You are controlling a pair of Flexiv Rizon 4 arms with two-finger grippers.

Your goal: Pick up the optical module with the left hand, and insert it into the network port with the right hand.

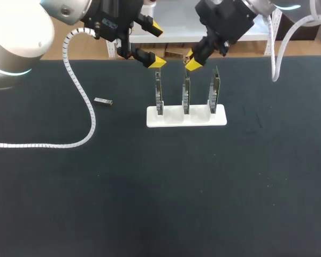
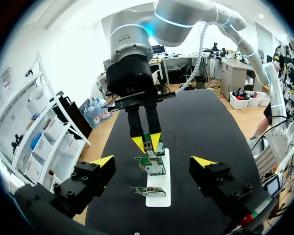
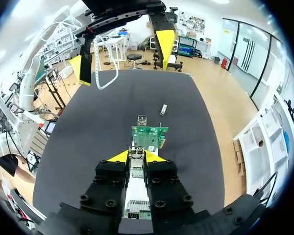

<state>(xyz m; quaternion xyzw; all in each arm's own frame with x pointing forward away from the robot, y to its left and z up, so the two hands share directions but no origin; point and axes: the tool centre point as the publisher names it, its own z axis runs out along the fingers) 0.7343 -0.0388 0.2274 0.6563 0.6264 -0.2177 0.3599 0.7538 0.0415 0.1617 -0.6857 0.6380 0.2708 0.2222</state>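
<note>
Looking across the black table [image 1: 160, 198], I see the optical module [image 1: 103, 101] lying flat on the surface, out to the left of the white stand [image 1: 168, 120] and well apart from it. Neither arm is touching it. From the right wrist view the module [image 3: 163, 109] shows as a small silver bar beyond the boards.

The stand holds three green circuit boards upright in a row: the left board [image 1: 159, 97], the middle board [image 1: 186, 96] and the right board [image 1: 215, 90].

The left pincer [image 1: 155, 45] hangs in the air over the far side of the table, up behind the left board. It gapes wide, with nothing between its yellow tips. In its own wrist view the left pincer [image 2: 153, 161] frames the stand [image 2: 160, 198] and the boards ahead of it.

The right pincer [image 1: 191, 62] is down over the row of boards, at the top edge of one of them. In its own view a metal part of that board sits right at the right pincer [image 3: 136, 157]. Whether it is gripping that part or merely straddling it, I cannot tell.

A white ribbed cable [image 1: 83, 101] trails from the left arm and curves over the table near the module.
</note>
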